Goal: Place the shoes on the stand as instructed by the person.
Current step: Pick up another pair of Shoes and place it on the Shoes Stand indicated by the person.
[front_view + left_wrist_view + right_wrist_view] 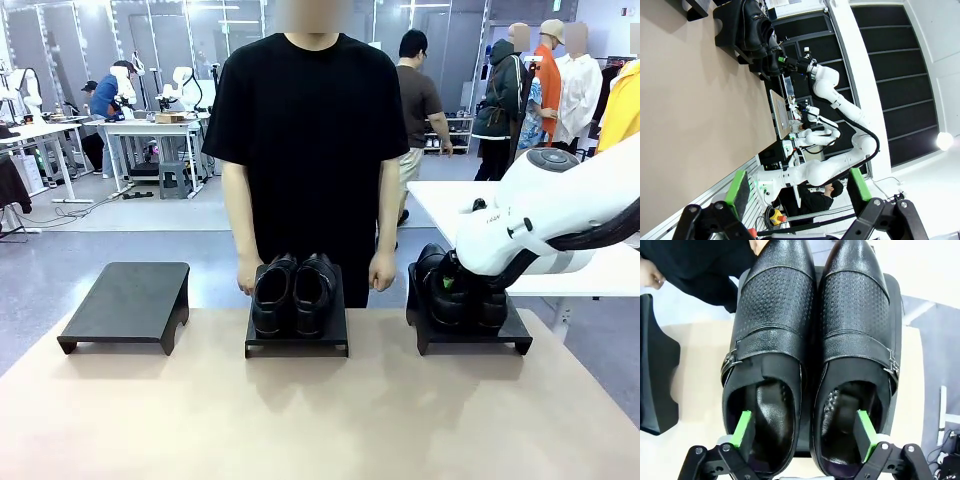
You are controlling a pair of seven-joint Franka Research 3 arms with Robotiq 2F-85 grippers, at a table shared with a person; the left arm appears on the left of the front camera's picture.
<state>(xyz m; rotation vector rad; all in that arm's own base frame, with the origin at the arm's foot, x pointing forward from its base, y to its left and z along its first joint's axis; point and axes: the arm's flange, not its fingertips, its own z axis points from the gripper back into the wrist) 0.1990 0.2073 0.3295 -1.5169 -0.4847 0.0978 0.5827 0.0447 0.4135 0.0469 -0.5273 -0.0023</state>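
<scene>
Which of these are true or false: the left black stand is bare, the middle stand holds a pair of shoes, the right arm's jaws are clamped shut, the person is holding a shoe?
1. The left flat black stand is bare. True.
2. The middle black stand holds a pair of glossy black leather shoes. True.
3. The right gripper has its jaws clamped shut. False: they stand open, one green pad inside each buckled black shoe.
4. The person holds a shoe. False: both hands hang empty.

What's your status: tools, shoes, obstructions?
Right tool open, fingers inside right pair. Left tool open, empty. Middle pair on stand. Nothing blocking.
</scene>
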